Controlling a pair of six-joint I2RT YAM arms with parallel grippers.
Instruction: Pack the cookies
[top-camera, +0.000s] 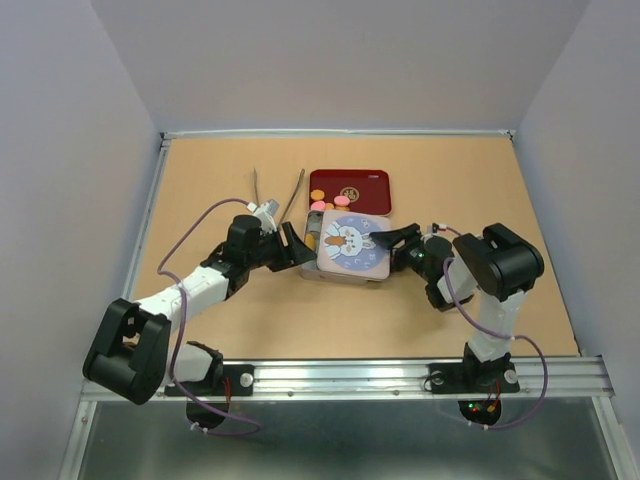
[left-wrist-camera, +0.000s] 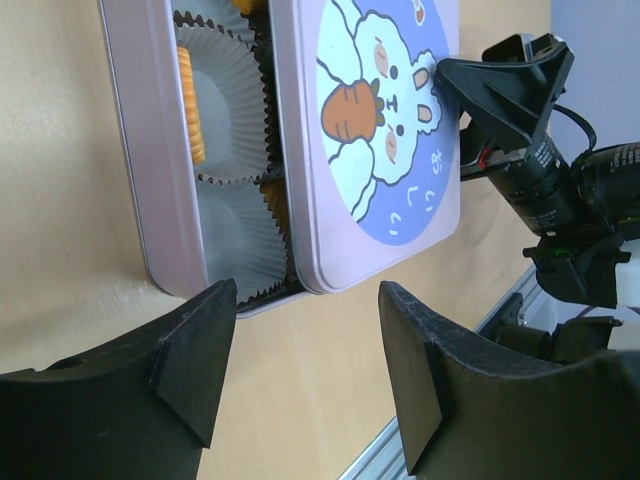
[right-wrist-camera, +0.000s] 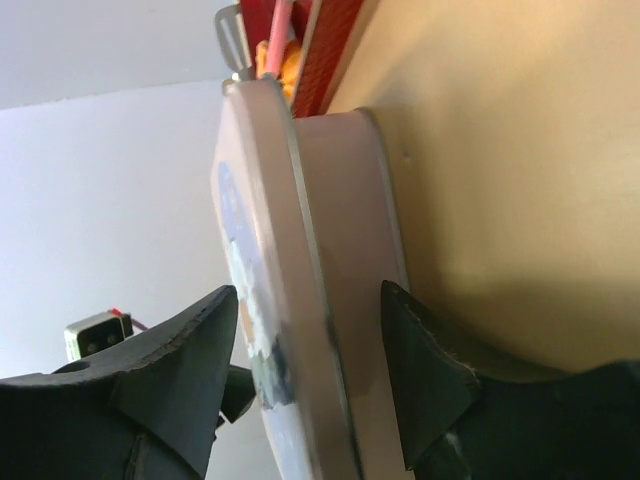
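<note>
Seemingly well short of done: the rabbit-print lid (top-camera: 348, 248) is sitting askew over the silver tin (left-wrist-camera: 140, 150).
Above it in the top view, the dark red tray (top-camera: 372, 181) is carrying several unpacked cookies (top-camera: 318, 206). The left gripper (left-wrist-camera: 305, 295) is hanging with jaws spread and empty by the tin's corner; the right gripper (right-wrist-camera: 308, 300) is standing with jaws spread astride its lidded edge. The left wrist view is showing an orange cookie (left-wrist-camera: 186, 105) inside a paper cup (left-wrist-camera: 235, 110), upper left.

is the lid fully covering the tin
No, the lid sits shifted to one side of the tin, leaving a row of paper cups and a cookie uncovered.
</note>
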